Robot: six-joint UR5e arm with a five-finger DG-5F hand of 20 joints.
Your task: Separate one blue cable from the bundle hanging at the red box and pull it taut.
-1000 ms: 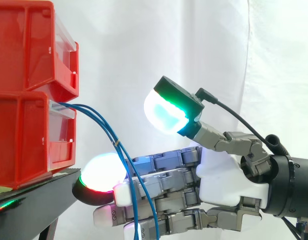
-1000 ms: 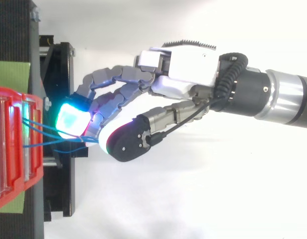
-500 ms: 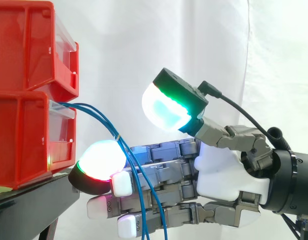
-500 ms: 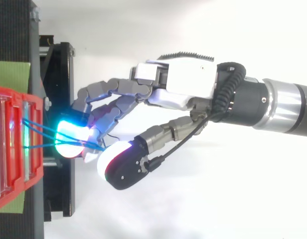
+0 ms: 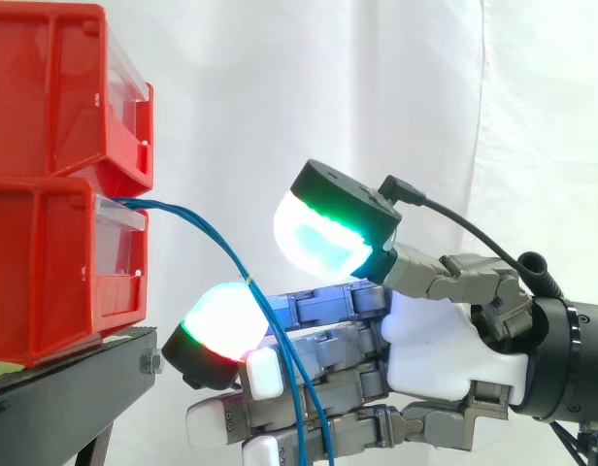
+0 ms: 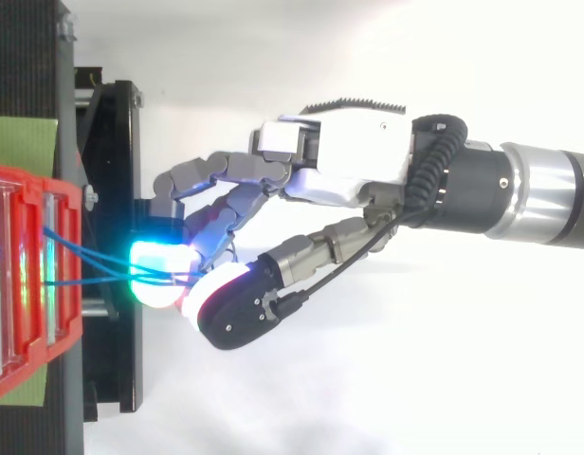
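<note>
Hand (image 5: 445, 340) sits out in front of the red box (image 5: 47, 262), roughly level with its base, with the fingers reaching nearly straight back toward it. Thumb pad (image 5: 323, 233) is lifted clear above the glowing finger pad (image 5: 221, 325) with a visible gap, so I read the hand as wide and gripping nothing.

Blue cable bundle (image 5: 212, 235) leaves the box's front lip, arcs down and away from the box, then crosses the fingers and drops out of frame. From above, the blue cable bundle (image 6: 93, 280) fans out of the box and converges right at the two pads. Can't tell whether any strand is threaded between fingers or just lies across them.

Risks as I see them:
- No single strand isolated yet. They run close together where they cross the fingers, so closing the thumb here likely pinches two or more.
- Pads are thick and the cable is thin, so a strand could roll off the pad edge as I close.
- Pulling away from the box with several strands caught loads the whole bundle at the lip. That could shift the box on the black stand (image 5: 66, 388) or yank ends out.
- Finger pad is near the stand's edge, so going lower or further toward the box risks a knock.
</note>
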